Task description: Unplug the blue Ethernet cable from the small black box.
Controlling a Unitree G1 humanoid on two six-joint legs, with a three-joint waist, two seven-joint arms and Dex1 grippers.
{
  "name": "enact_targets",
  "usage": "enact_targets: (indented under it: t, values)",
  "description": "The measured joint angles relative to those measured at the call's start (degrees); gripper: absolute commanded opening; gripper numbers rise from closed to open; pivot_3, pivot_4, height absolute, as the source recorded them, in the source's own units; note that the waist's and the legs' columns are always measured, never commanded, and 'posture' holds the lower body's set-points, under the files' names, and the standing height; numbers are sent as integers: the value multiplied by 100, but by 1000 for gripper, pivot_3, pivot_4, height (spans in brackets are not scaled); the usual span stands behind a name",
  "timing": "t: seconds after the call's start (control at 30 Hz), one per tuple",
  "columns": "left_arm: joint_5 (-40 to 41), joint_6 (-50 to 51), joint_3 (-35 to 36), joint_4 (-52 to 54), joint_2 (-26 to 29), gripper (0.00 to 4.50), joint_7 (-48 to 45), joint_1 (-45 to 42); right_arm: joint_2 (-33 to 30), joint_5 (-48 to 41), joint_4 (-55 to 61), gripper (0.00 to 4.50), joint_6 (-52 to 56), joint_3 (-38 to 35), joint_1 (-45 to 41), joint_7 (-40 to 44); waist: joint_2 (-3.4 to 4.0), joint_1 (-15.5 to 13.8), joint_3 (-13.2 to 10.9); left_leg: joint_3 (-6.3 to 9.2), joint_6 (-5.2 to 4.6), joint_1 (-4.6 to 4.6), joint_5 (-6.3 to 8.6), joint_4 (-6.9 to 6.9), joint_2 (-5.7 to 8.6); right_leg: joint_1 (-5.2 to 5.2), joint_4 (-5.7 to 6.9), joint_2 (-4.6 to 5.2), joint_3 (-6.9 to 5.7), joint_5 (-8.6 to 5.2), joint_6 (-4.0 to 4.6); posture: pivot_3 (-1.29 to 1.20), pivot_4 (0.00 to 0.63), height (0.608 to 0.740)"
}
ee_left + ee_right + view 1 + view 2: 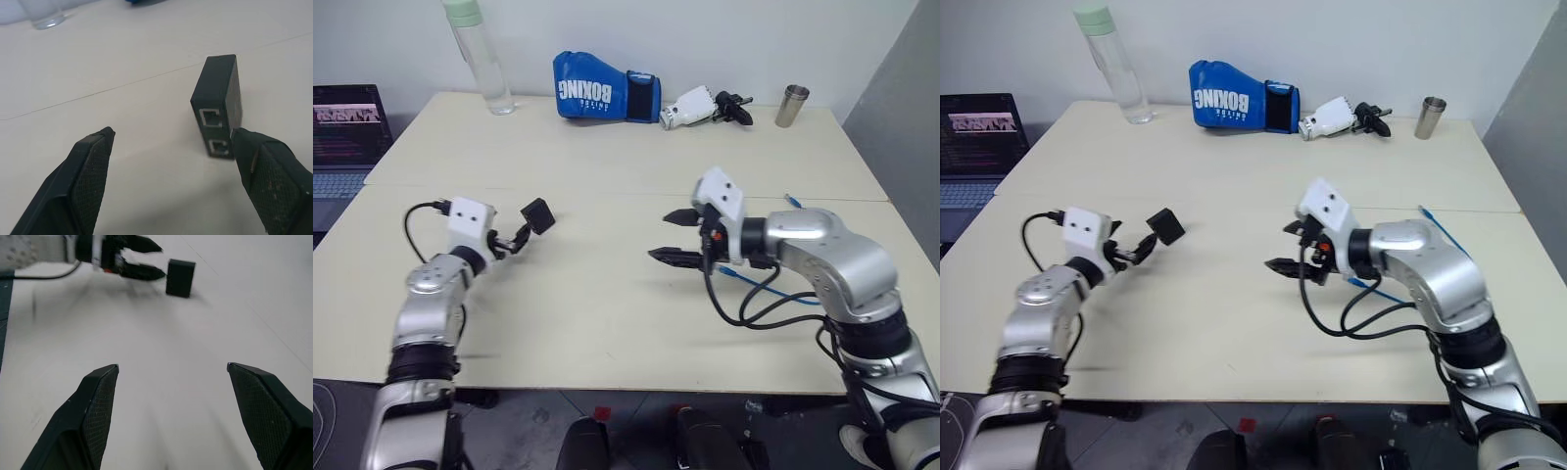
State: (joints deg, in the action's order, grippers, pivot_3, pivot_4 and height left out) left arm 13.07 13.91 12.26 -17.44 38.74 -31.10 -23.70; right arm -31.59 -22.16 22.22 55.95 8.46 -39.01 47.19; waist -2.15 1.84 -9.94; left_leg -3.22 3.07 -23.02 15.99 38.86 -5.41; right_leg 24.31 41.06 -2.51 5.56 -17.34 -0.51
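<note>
The small black box (538, 215) stands on edge on the cream table (587, 294), left of centre. In the left wrist view its two ports (215, 132) face me, both empty. My left gripper (516, 240) is open just left of the box, and one fingertip (254, 156) is right beside the box's lower corner. My right gripper (664, 236) hovers open and empty at mid table, pointing towards the box (180, 277) from well apart. The blue Ethernet cable (756, 281) lies on the table under my right forearm, with another stretch (1435, 220) beyond the arm. It is not joined to the box.
Along the far edge stand a clear bottle (480, 54), a blue boxing glove (605, 95), a white and black device (705, 106) and a metal cup (791, 106). An open laptop (347, 137) sits off the table's left side. Black arm cables (754, 313) loop below my right wrist.
</note>
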Motion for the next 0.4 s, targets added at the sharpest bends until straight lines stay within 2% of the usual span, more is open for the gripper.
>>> enact_targets:
  t: [0.13,0.23,0.4]
  values:
    - [458,622,115,827,524,4029,-753,227,-381,-115,202,3754,-53,-292,495,20,0,-10,0,4,-10,3,6,0,4,-4,0,-11,-2,-1,-1,0,150,740]
    - [858,1086,210,1176,1033,4029,-1467,301,-900,-129,290,3754,-314,-456,1074,185,0,-7,-1,0,-12,2,7,-1,6,-4,-6,-11,1,-2,-2,0,150,740]
    - [1192,1408,381,1414,1293,4029,-1939,307,-1383,-162,209,3754,-617,-751,1320,381,1,7,-1,1,-14,10,8,-2,1,-6,-3,-18,5,-2,-2,0,150,740]
